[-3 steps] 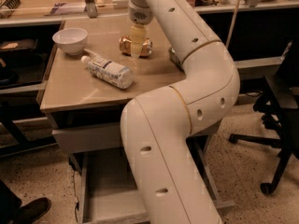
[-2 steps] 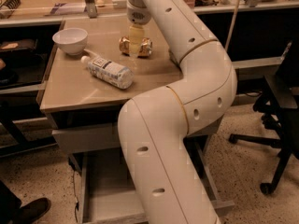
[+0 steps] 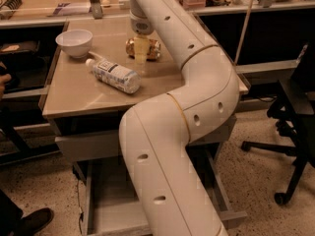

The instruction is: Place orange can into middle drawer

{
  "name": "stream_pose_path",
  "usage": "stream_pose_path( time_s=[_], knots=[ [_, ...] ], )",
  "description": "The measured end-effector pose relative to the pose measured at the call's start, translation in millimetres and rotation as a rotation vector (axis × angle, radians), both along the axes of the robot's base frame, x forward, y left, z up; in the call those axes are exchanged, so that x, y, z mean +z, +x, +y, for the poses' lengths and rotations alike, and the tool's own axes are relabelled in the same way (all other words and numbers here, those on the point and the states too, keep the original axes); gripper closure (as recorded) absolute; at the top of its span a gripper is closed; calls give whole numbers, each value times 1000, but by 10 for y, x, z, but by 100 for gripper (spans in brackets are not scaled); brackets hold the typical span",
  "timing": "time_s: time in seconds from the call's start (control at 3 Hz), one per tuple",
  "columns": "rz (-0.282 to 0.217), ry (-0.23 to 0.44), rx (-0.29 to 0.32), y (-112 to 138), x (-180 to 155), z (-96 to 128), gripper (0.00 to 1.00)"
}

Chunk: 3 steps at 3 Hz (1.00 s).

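Orange can [image 3: 154, 49] lies on its side, long axis left to right, right beneath the gripper [image 3: 141, 52]; the gripper does not grasp it. It rests on a tan table [image 3: 93, 100], with the open drawer [image 3: 106, 203] well below the gripper.

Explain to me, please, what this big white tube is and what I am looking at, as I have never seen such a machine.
The white tube is a jointed robot arm. One camera looks down along it; where the camera is mounted I cannot tell. At the arm's far end, the gripper reaches down onto an orange can on the table. It does not have hold of the can. A white bowl and a plastic bottle lying on its side are also on the table. Under the table top, a drawer stands open.
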<state>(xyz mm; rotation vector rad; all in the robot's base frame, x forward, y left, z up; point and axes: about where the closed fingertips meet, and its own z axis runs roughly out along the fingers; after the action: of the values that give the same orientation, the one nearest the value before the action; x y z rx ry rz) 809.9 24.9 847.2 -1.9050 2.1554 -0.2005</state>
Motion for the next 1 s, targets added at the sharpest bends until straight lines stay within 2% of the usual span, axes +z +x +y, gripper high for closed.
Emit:
stream_pose_path(
  time_s=[0.33,0.67,1.0],
  knots=[
    [28,-24,16,6,-178,17,0],
    [39,-32,35,22,-277,30,19],
    [39,-32,35,22,-277,30,42]
  ],
)
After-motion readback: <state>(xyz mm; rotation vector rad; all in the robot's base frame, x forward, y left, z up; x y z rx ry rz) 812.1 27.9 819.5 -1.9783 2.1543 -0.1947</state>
